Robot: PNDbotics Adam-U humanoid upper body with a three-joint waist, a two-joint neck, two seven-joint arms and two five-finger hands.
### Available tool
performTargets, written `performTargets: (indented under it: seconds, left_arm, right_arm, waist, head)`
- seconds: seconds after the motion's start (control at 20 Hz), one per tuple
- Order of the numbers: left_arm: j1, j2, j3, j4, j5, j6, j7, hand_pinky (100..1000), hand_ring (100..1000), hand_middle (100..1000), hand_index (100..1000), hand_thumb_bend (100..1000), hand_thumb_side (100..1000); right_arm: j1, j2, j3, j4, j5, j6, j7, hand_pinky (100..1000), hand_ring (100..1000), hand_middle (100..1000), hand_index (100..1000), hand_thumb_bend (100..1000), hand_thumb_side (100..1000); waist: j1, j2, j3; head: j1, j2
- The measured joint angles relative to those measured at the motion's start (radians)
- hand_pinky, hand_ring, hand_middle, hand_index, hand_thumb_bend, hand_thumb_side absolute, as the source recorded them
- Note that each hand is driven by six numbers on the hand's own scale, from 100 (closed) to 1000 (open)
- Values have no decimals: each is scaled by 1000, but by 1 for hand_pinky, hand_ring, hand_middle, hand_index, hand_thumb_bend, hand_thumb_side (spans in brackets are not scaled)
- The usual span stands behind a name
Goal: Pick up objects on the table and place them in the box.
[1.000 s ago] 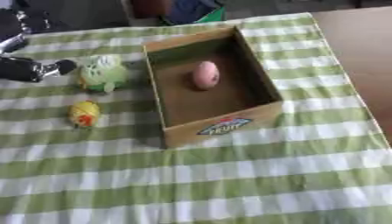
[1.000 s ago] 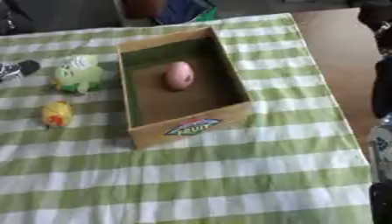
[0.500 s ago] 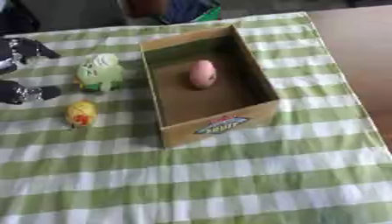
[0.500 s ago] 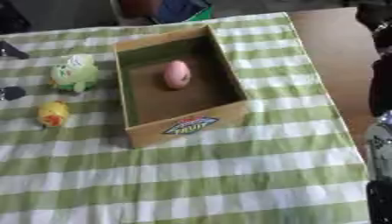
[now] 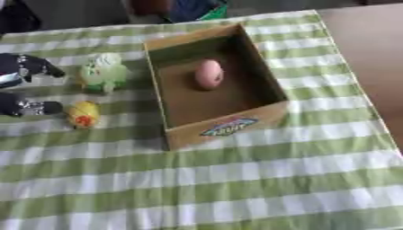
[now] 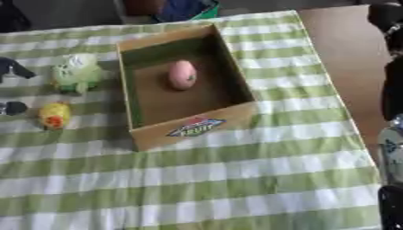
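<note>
Green-and-white checked cloth (image 5: pixel 236 179) covers the table; bare brown tabletop (image 5: pixel 370 54) shows along the right side, and dark and blue shapes sit past the far edge, too unclear to name.

Cardboard box (image 5: pixel 271 117), open top, lies near the middle of the cloth, long axis running away from the robot and a little askew. Printed label on its near wall. Inside, toward the far half of the floor: one pink egg-shaped object (image 5: pixel 208 74). It rests on the box floor, apart from all four walls.

Outside the box, on its left:
- pale green soft toy (image 5: pixel 102 72), level with the far half of the box, near the left wall but not touching it.
- small yellow toy (image 5: pixel 82 114) with an orange spot, nearer the robot than the green one, apart from it and from the box.

Left hand (image 5: pixel 24 72) comes in at the left edge. Black fingers spread in two groups, one level with the green toy, one level with the yellow toy; nothing is held. The lower fingertip is just beside the yellow toy; contact cannot be told.

Right hand (image 6: pixel 391 148) shows only as dark and silver parts along the right edge of the right eye view, off the cloth; finger posture cannot be told.
</note>
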Motion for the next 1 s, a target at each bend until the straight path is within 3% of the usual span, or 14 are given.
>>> performTargets:
  seconds: [0.4, 0.6, 1.0]
  left_arm:
    - [-8, -2, -10, 31, 3, 28, -28, 603, 812, 756, 892, 557, 1000]
    - [-9, -11, -27, 32, -28, 29, -29, 610, 823, 771, 929, 458, 833]
    - [-28, -27, -49, 42, -113, 14, -14, 596, 815, 766, 908, 440, 751]
  right_arm:
    - [0, 0, 0, 0, 0, 2, 1, 802, 705, 466, 834, 100, 841]
    - [0, 1, 0, 0, 0, 4, 4, 805, 706, 464, 835, 100, 837]
    - [0, 1, 0, 0, 0, 9, 9, 808, 706, 461, 835, 100, 832]
  waist:
    - [-1, 2, -3]
    - [-2, 9, -3]
    - [-1, 19, -3]
  head:
    - [13, 2]
    - [-4, 1]
    - [-15, 1]
